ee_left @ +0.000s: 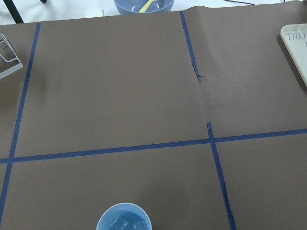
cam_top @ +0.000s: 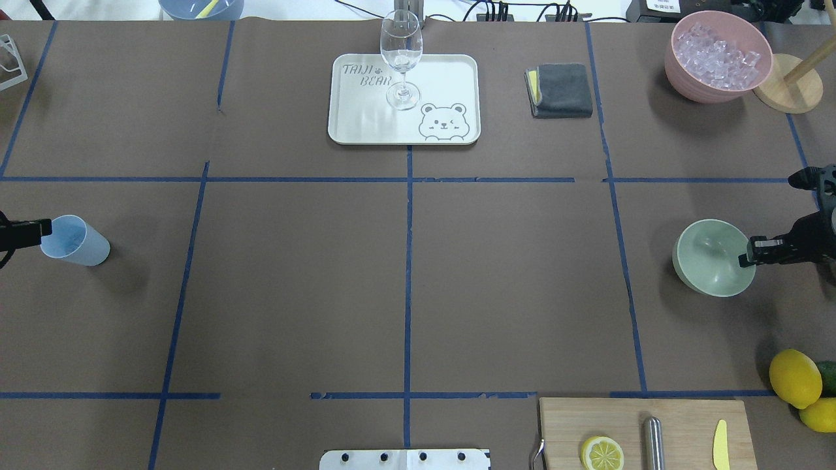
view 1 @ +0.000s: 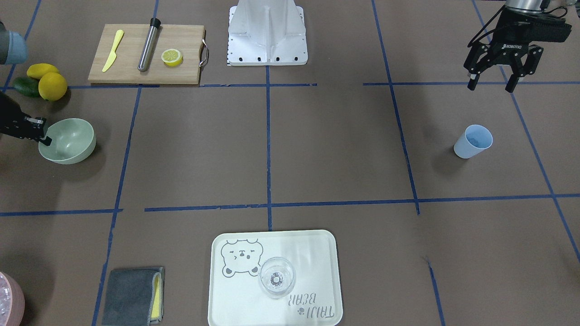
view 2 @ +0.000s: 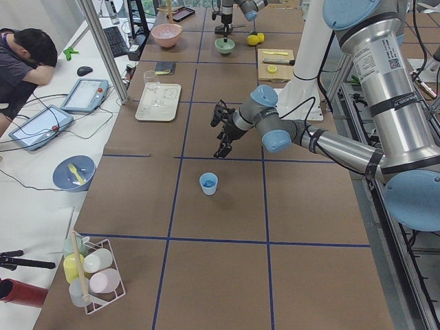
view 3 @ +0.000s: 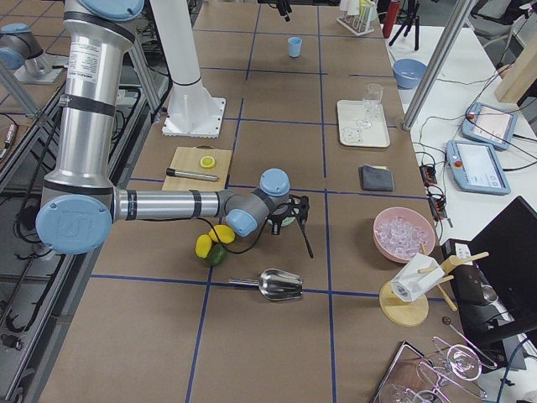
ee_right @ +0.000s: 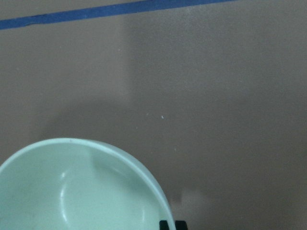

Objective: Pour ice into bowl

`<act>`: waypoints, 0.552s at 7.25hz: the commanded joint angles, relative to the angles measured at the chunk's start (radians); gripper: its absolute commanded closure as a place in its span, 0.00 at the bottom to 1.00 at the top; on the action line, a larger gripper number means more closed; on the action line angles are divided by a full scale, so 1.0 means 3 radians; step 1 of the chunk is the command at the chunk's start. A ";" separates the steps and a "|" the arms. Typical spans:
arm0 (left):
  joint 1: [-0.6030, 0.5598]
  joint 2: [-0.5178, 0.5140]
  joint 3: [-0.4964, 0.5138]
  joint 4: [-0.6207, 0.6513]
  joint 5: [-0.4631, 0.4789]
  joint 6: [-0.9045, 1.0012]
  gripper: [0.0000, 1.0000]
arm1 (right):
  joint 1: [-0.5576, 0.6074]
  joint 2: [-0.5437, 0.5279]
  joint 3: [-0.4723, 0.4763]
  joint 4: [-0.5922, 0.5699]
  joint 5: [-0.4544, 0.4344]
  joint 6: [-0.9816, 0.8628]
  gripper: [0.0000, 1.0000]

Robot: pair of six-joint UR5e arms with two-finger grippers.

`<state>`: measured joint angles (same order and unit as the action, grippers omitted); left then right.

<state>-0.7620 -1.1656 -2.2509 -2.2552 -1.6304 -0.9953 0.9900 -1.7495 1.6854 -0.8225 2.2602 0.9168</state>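
- Overhead exterior view, desk's left edge: left gripper hanging above the surface, jaws spread wide, nothing between them.
- Close by, clear of the fingers: light blue cup, upright, near the left edge and about midway between near and far edges; ice in its bottom, a few clear pieces.
- Between cup and bowl: broad run of brown desk crossed by blue tape lines; the two vessels well apart.
- Far edge, middle: pale tray with a wine glass standing on it; grey cloth just right of the tray.
- Near the right edge, about midway along it: sage-green bowl, mouth up.
- At the bowl's right-hand rim: right gripper, jaws nearly together, pinching that rim; cannot tell whether the bowl's base sits on the desk.
- Far right corner: pink container filled with loose cubes, well apart from the bowl.
- Near right corner: lemons at the right edge; wooden cutting board along the near edge.
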 commanded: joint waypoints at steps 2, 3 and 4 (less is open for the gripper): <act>0.0609 0.0417 -0.0003 -0.0509 0.0675 -0.0438 0.00 | 0.0202 0.0007 0.0318 -0.0060 0.0451 0.0119 1.00; 0.0906 0.0474 0.0012 -0.0506 0.1008 -0.0694 0.00 | 0.0182 0.0200 0.0349 -0.0116 0.0468 0.0383 1.00; 0.1187 0.0551 0.0027 -0.0505 0.1386 -0.0914 0.00 | 0.0127 0.0450 0.0400 -0.0329 0.0493 0.0557 1.00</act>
<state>-0.5085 -1.0312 -2.2476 -2.3981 -1.3438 -1.1877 1.0389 -1.6897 1.7860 -0.8681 2.3931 1.0165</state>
